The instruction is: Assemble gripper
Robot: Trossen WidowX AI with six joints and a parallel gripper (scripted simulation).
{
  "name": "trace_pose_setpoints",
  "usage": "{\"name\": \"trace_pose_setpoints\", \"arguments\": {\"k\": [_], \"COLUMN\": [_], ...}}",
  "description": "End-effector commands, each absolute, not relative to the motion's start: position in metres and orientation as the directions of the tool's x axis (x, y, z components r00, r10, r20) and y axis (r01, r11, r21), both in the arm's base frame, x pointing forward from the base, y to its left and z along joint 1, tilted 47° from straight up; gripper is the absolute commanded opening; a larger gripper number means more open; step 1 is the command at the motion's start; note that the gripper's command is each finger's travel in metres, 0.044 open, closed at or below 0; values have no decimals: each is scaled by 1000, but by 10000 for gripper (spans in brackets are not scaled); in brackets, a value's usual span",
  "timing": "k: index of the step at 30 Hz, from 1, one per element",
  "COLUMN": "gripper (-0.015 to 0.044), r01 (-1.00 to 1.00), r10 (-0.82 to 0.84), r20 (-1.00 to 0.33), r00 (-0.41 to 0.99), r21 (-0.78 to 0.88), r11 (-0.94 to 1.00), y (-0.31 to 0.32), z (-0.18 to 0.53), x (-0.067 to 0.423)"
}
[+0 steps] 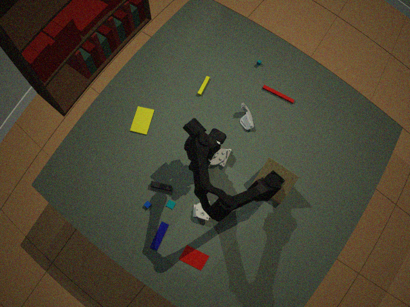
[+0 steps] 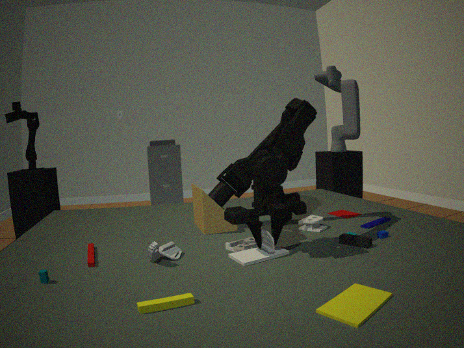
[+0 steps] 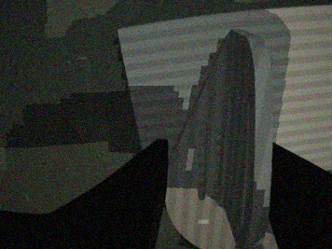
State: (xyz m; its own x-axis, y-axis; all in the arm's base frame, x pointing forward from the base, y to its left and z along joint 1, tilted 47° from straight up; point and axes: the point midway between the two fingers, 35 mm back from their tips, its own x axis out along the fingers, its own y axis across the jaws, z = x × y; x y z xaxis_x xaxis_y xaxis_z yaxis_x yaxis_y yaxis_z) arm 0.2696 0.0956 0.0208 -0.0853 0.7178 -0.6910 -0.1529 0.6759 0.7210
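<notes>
With the gripper (image 1: 207,134) (image 2: 268,246) (image 3: 213,150), gripping a grey part (image 2: 267,239) (image 3: 228,122) upright, over a white slab (image 2: 247,257) (image 3: 308,76). Just beside the slab, a studded plate (image 1: 220,157) (image 2: 238,244). Farther out, on opposite sides, a curved part (image 1: 247,119) (image 2: 170,250) and a white bracket (image 1: 201,213) (image 2: 312,219).

From my feed, the wedge-shaped block (image 1: 290,180) (image 2: 210,218) looks like pale wood, matt and faintly grainy. The flat slab (image 2: 257,256) (image 3: 163,52) reads as smooth matt plastic. The loose pale jaw (image 1: 247,119) (image 2: 168,250) also seems plastic, with a soft sheen (my picture is grainy, mind). The yellow plate (image 1: 142,120) (image 2: 354,304) appears smooth, matt and plastic-like.
</notes>
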Motion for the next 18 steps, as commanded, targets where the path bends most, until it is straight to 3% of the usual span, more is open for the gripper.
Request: {"name": "trace_pose_setpoints", "arguments": {"k": [1, 4, 18], "gripper": [160, 224, 224], "r01": [-153, -153, -153], "r10": [718, 718, 718], "r20": [-691, -691, -691], "r00": [-85, -85, -85], "r21": [721, 721, 721], "r11": [676, 676, 676], "y": [96, 96, 94], "z": [21, 21, 23], "x": [270, 270, 270]}}
